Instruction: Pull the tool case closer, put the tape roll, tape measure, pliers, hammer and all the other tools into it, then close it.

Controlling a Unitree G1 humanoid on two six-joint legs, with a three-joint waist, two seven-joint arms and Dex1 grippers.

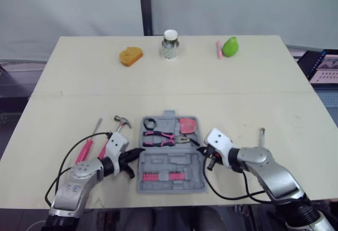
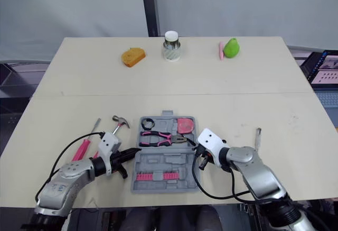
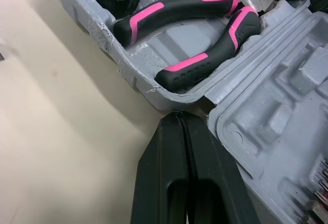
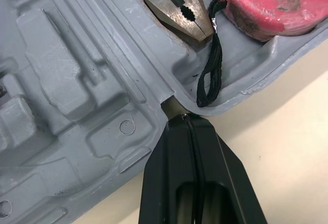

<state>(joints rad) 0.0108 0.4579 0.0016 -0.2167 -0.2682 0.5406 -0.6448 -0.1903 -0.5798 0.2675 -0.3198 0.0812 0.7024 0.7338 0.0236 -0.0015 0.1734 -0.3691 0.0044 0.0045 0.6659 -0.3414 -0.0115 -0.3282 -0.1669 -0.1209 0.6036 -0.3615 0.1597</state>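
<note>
Left hand (image 3: 180, 126): fingers pressed shut, empty, tip against the tool case (image 1: 171, 175) at its left hinge notch.
Right hand (image 4: 189, 124): likewise closed on nothing, tip at the right hinge end.
Judged purpose: bracing both sides to drag or fold the case.
Case: open, near the desk (image 1: 158, 83) front edge. It holds tape roll (image 1: 149, 123), pliers (image 1: 158, 137) and tape measure (image 1: 187, 125).
Hammer (image 1: 117, 128), pink screwdriver (image 1: 84, 149): just left of the case, unpacked; hammer handle partly hidden.
Slim metal tool (image 1: 261, 136), right of the case: kind unclear.

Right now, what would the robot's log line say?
tool case open | pliers, tape roll, tape measure inside | hammer outside | left end effector shut at case's left edge | right end effector shut at right edge
</note>
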